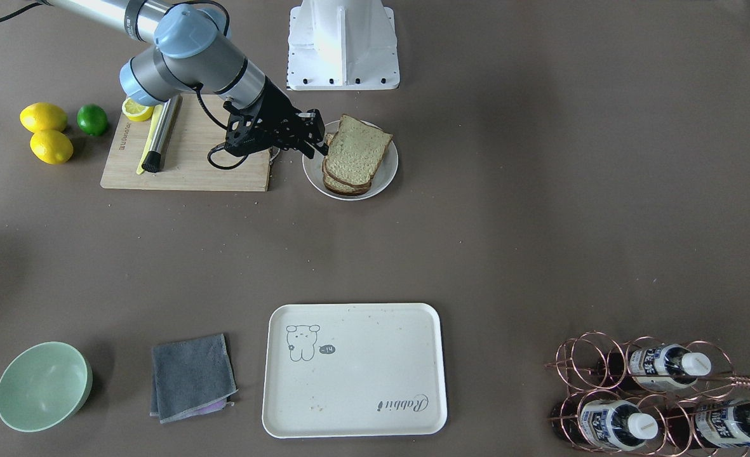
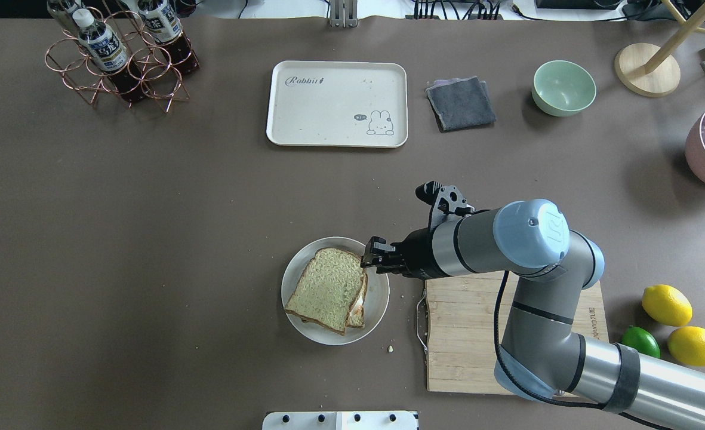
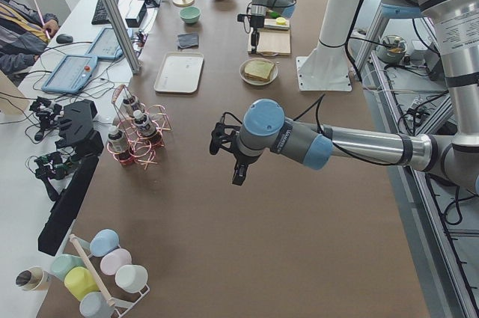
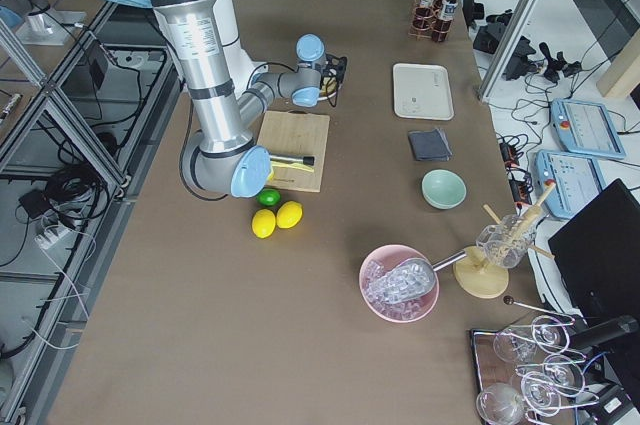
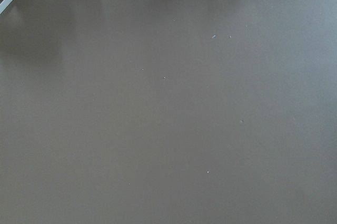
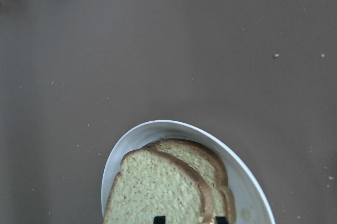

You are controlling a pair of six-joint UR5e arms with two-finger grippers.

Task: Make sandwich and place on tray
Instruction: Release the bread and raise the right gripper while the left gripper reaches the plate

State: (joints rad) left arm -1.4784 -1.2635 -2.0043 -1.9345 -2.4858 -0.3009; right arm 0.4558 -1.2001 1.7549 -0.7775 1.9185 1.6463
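Observation:
The sandwich lies on a round white plate: two speckled bread slices stacked, with a bit of white and orange egg showing between them. My right gripper is at the sandwich's edge nearest the cutting board, jaws apart on either side of a corner; its fingertips show at the bottom of the wrist view. The cream tray sits bare at the table's far side, also in the overhead view. My left gripper hovers over bare table far away; its jaws are open.
A wooden cutting board with a knife and half lemon lies beside the plate. Two lemons and a lime sit beyond it. A green bowl, grey cloth and bottle rack flank the tray.

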